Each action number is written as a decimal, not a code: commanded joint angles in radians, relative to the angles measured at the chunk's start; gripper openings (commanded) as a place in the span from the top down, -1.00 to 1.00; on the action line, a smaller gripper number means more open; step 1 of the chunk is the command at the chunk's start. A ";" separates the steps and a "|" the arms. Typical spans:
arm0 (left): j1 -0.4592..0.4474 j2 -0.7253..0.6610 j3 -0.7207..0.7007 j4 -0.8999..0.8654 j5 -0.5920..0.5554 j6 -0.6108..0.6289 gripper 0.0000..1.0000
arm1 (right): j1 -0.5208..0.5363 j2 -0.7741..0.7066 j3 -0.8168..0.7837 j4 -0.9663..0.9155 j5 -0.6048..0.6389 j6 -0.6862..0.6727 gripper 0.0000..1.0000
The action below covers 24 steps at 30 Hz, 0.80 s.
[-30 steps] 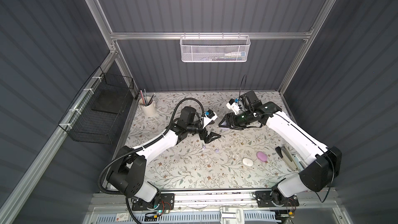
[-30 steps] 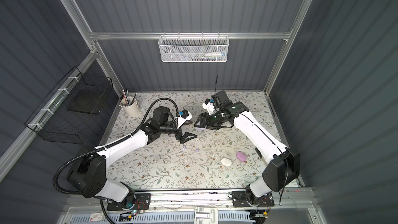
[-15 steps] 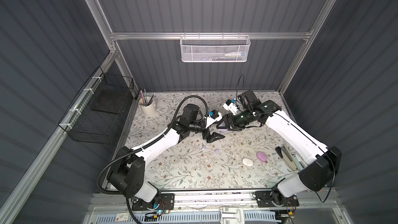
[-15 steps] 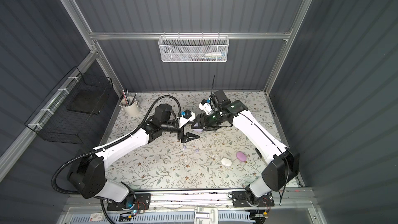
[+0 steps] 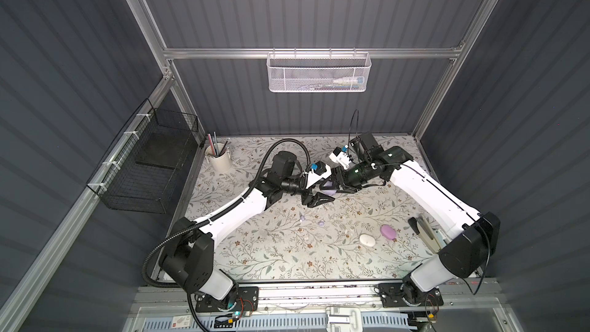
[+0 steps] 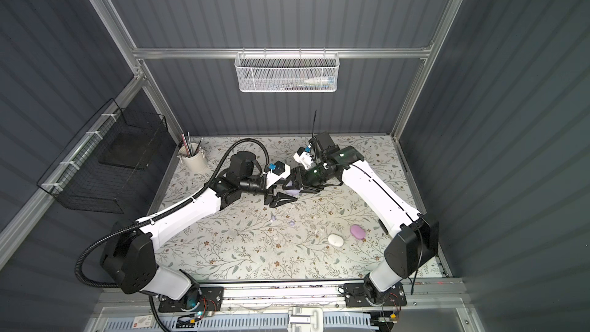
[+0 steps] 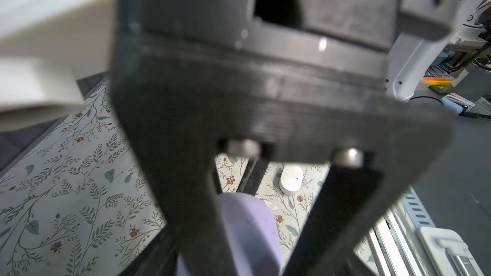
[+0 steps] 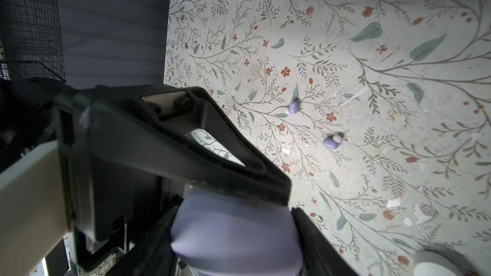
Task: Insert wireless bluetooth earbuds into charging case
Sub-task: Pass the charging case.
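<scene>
Presently: right claw (image 5: pixel 334 185) grips lavender charging case (image 8: pixel 233 229); left claw (image 5: pixel 323 192) straddles it, grip I cannot tell; lavender earbuds (image 8: pixel 293 107) on table (image 8: pixel 372 49).

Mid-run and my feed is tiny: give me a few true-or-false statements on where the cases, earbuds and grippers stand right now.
1. The right gripper has its jaws closed on the lavender case. True.
2. The lavender earbuds sit inside that case. False: both lie loose on the table covering, apart from each other.
3. A white case and a pink case lie side by side near the right arm. True.
4. The pen cup has tipped over. False: it stands upright at the far left corner.
5. The left gripper is parked by the pen cup. False: it is at the lavender case, facing the right gripper.
</scene>
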 commanded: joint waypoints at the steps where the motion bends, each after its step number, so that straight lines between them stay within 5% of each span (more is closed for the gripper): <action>1: -0.005 0.023 0.020 -0.046 0.021 0.033 -0.46 | 0.001 -0.008 0.034 0.001 -0.027 0.010 -0.13; 24: -0.006 -0.020 -0.004 0.034 0.010 -0.021 -0.03 | 0.001 0.003 0.041 0.005 -0.044 0.036 -0.11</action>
